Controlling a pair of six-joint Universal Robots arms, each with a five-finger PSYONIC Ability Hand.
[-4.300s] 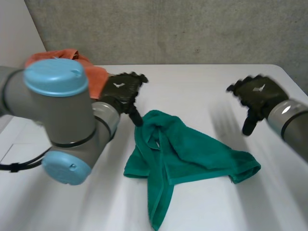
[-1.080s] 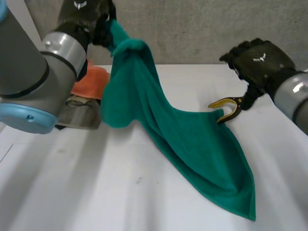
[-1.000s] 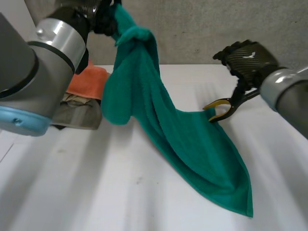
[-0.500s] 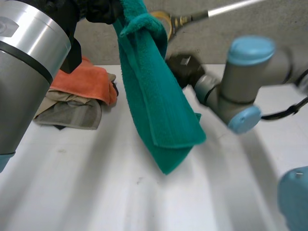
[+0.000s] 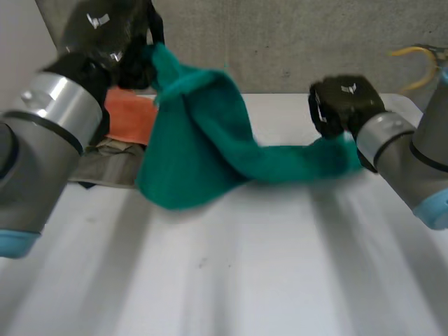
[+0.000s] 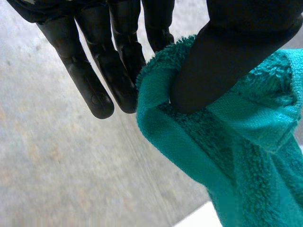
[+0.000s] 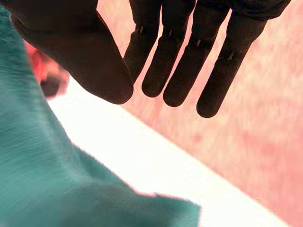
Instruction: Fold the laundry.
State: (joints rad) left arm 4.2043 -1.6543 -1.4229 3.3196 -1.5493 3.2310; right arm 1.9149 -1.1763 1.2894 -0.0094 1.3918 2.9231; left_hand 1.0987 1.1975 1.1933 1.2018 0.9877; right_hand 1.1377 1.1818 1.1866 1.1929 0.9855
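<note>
As the left wrist view shows me, my left hand [image 6: 236,56] pinches the one green towel [image 6: 246,156] at an edge between thumb and fingers, high over the table [image 5: 245,280]. My right hand [image 7: 173,56] has straight fingers and grips nothing; the towel's far end is just beside it. Two more cloths, one orange [image 5: 129,115] and one grey [image 5: 105,164], lie piled together.

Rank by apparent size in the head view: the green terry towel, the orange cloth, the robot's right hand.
Largest: green terry towel.
Then right hand and orange cloth: about alike, and the cloth is partly hidden, so unranked.
</note>
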